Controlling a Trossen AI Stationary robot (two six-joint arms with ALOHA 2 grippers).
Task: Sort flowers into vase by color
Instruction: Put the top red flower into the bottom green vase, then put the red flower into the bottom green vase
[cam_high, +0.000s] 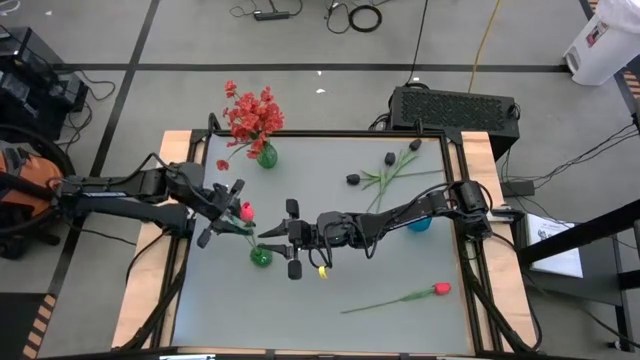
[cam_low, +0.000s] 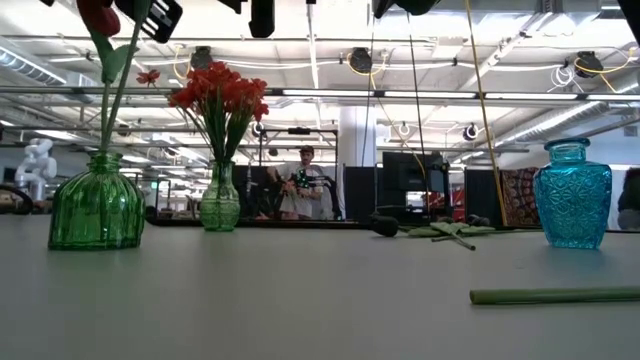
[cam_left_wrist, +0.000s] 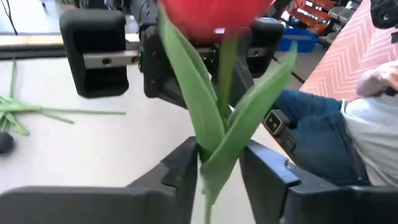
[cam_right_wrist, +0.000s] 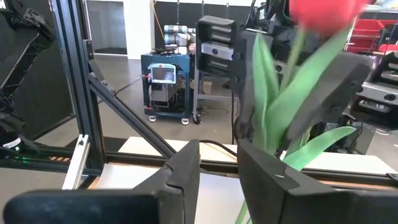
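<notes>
Layout w/ clock positions from table centre, high view. One vase (cam_high: 260, 256) was set near centre, approx. 8 o'clock, w/ two tulips (cam_high: 245, 212) standing in it. A second vase (cam_high: 266, 156) was placed at 11, a spray (cam_high: 250, 114) in it. A third vase (cam_high: 419, 222) was found at 3. Loose flowers (cam_high: 385, 172) were laid at 1; another tulip (cam_high: 400, 298) at 5.

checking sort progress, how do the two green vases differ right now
The near green vase is squat and wide; the far green vase is slimmer. The near one holds two red tulips; the far one holds a full red blossom spray. Both are green ribbed glass, standing upright.
</notes>
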